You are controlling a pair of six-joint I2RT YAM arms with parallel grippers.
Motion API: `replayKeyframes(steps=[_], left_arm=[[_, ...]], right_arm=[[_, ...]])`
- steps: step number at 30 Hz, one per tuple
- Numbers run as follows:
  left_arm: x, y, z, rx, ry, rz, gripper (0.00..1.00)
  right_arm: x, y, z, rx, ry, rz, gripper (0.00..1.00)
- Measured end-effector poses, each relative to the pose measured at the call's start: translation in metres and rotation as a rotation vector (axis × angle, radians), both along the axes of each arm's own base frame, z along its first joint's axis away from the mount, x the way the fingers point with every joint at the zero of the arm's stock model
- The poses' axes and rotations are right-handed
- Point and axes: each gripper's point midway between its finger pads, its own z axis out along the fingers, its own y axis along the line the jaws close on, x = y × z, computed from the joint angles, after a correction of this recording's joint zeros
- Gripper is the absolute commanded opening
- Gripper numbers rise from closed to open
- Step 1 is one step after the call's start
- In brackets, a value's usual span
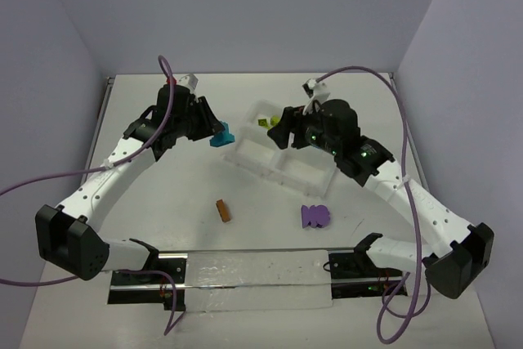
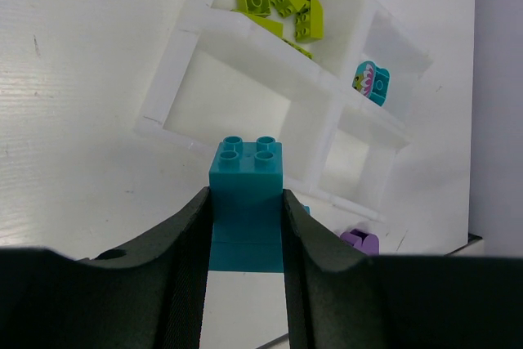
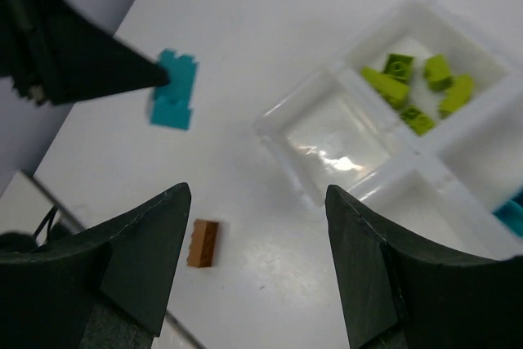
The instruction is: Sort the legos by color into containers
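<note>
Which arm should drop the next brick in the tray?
Right, after taking the brick from the left gripper. The left gripper already holds a teal brick beside the tray; the right gripper is open and empty above it.

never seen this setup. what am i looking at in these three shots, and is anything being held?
Two robot arms share a white table. The overhead view looks down on both; the other two come from cameras on each wrist. The left gripper is shut on a teal lego stack, held beside the white divided tray. The right gripper is open and empty above the tray. Lime legos fill one compartment and a teal piece sits in another. An orange-brown brick and purple bricks lie loose.
</note>
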Motion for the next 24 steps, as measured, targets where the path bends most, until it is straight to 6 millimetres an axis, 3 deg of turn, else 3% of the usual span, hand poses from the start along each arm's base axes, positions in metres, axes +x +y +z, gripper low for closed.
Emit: replayKeyframes(steps=[4,15,24], left_arm=[[0.001,-0.001,0.000,-0.019,0.015,0.018,0.00],[0.006,0.005,0.011,-0.099,0.040,0.165,0.00],[0.005,0.009,0.024,-0.133,0.019,0.206,0.00]], right_arm=[[-0.021,0.036,-0.010,0.035,0.010,0.147,0.72],[-0.016,0.105,-0.042,0.079,0.182,0.252,0.77],[-0.001,0.132,-0.034,0.138,0.229,0.240,0.75]])
